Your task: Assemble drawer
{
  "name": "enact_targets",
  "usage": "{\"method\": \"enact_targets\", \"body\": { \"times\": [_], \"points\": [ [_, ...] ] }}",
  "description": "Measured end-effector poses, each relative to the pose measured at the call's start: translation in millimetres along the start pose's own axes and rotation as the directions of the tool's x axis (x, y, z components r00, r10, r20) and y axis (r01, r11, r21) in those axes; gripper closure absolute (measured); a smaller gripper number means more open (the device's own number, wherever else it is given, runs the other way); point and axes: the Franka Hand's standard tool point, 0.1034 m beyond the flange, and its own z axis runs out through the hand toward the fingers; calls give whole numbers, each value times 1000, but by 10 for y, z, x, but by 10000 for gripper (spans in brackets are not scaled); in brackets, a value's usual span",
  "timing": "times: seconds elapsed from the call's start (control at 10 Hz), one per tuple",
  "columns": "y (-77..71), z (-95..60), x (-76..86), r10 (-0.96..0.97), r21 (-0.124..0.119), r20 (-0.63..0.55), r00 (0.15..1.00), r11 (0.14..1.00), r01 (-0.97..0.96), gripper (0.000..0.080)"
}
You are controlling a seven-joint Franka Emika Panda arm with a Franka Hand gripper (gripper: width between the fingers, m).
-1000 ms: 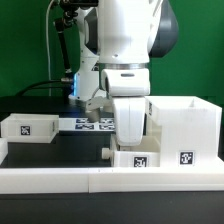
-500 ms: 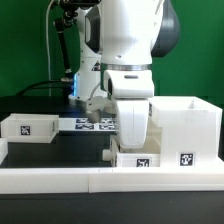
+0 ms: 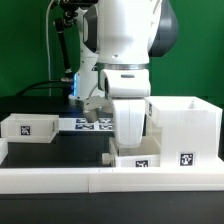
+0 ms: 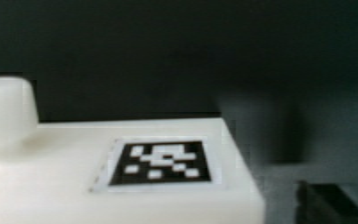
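Black table (image 3: 60,150): one shell (image 3: 190,125), two trays – far tray (image 3: 28,127), near tray (image 3: 140,160) under gripper (image 3: 120,150); grip unclear.

One tray (image 3: 28,127) exterior view's left — shell (image 3: 186,126) exterior view's right

White arm (image 3: 125,40) reached down at centre, with the gripper (image 3: 127,140) low over a small tray (image 3: 135,160) at the front. One dark finger (image 3: 107,153) showed at that tray's left edge; whether the jaws were parted was unclear. The small tray carried a square tag and sat just beside the tall shell (image 3: 190,125) on the exterior view's right, contact unclear. The shell was open on top and tagged low on its front. A second tray (image 3: 28,127), also tagged, sat well apart on the exterior view's left. The marker board (image 3: 92,124) lay flat between the second tray and the arm. A long white rail (image 3: 60,178) ran along the front of the black surface (image 3: 60,150).
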Motion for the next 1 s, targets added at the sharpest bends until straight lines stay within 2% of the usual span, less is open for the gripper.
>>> {"method": "enact_targets", "body": {
  "times": [0.1, 0.2, 0.4, 0.7, 0.8, 1.0],
  "points": [
    [16, -29, -7, 1, -5, 1, 1000, 1000, -1, 179],
    [35, -67, -7, 5, -11, 2, 1000, 1000, -5, 156],
    [87, -218, 4, 19, -26, 5, 1000, 999, -19, 151],
    [188, -548, -104, 25, -24, 27, 999, 999, -25, 150],
    [235, -594, -191, 12, -20, 32, 999, 1000, -12, 150],
    [355, -529, -526, -56, -19, 29, 998, 998, 57, 150]
  ]
}}
